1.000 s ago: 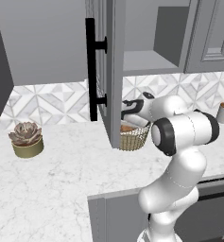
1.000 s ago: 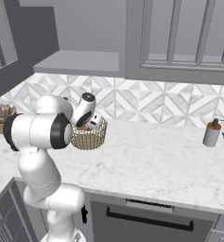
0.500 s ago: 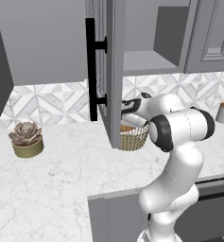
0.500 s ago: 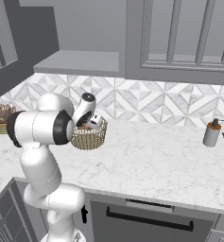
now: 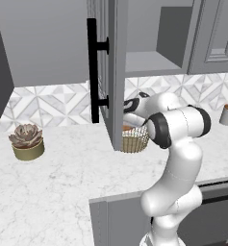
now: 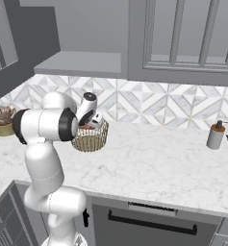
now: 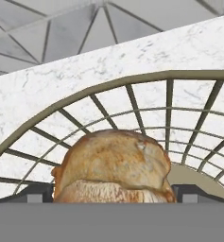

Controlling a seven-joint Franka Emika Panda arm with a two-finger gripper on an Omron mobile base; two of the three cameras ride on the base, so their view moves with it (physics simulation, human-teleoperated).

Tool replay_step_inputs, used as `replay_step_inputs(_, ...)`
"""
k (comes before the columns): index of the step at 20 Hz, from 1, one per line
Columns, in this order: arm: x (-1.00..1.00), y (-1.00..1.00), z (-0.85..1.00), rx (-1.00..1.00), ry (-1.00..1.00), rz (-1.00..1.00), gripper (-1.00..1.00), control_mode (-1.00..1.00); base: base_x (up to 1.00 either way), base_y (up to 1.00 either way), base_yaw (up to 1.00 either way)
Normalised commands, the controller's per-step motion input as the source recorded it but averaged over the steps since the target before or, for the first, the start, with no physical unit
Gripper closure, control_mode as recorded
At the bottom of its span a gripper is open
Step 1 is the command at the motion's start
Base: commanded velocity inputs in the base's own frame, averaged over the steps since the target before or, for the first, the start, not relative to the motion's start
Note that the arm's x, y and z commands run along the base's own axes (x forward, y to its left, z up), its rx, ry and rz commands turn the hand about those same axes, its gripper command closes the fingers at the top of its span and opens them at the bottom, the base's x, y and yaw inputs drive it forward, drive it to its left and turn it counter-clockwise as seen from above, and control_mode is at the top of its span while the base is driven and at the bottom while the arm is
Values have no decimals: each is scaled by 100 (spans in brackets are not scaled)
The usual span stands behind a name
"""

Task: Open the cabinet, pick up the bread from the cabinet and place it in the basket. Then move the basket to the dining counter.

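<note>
Centrally, the jaws [image 7: 112, 196] are clamped on the bread [image 7: 114, 165], whose golden crust sits between the two dark fingertips [image 7: 35, 193] at 6 o'clock of the hand view. Behind it, from 9 through 12 to 3 o'clock, curves the wire wall of the basket [image 7: 132, 80]; the bread is held inside the rim, above the tan base showing at 4 o'clock. From the left base view, the basket [image 5: 134, 139] stands on the marble desk [image 5: 62, 182], just beside the lower edge of the open cabinet door [image 5: 113, 72], whose black bar handle [image 5: 93, 69] lies at 10 o'clock. From the right base view, the gripper [image 6: 94, 122] dips into the basket [image 6: 90, 138]. A potted succulent [image 5: 26, 141] rests at 9 o'clock, well apart; a soap dispenser [image 6: 214, 135] stands at 3 o'clock.
</note>
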Motion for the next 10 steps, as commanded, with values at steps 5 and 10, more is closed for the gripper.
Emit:
replay_step_inputs(5,0,-7,-4,0,0,0,-100,-100,0,0,0)
replay_step_inputs(10,-5,0,0,0,-3,0,-100,-100,0,0,0)
